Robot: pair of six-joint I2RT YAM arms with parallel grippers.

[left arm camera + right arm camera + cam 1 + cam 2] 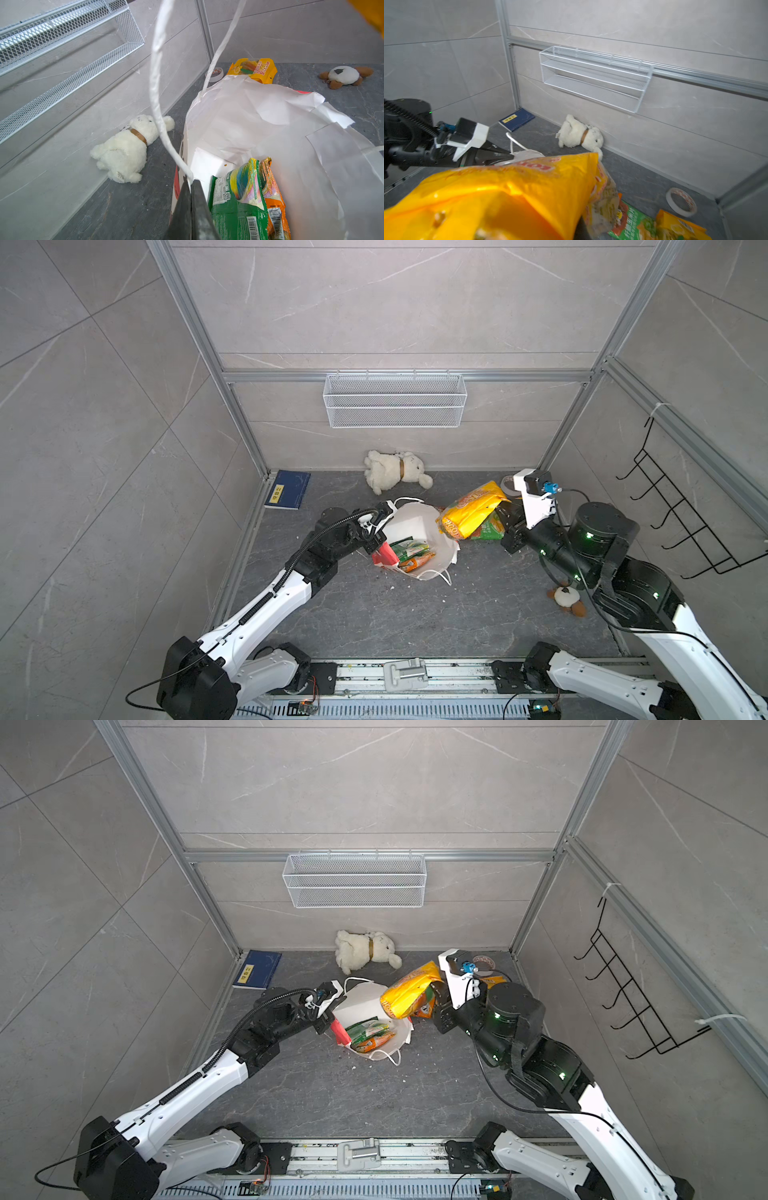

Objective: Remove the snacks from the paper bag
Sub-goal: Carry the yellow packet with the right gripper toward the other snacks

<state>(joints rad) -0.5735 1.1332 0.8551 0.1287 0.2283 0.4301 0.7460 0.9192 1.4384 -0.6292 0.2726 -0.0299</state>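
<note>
The white paper bag (415,522) (365,998) (249,116) stands open mid-floor, its red side toward the left arm. My left gripper (376,535) (191,184) is shut on the bag's rim beside a cord handle. Inside lie two snacks, a green packet (409,549) (236,199) and an orange one (417,563) (274,199). My right gripper (505,512) (580,229) is shut on a yellow snack packet (473,510) (409,990) (508,197), held in the air right of the bag; the packet hides the jaws. A green packet (490,531) (631,224) and a yellow-orange one (253,69) (679,226) lie on the floor below.
A white plush toy (395,470) lies by the back wall and a blue book (289,489) in the back left corner. A tape roll (681,202) sits back right. A small brown-and-white plush (567,599) lies under the right arm. A wire basket (395,400) hangs on the back wall.
</note>
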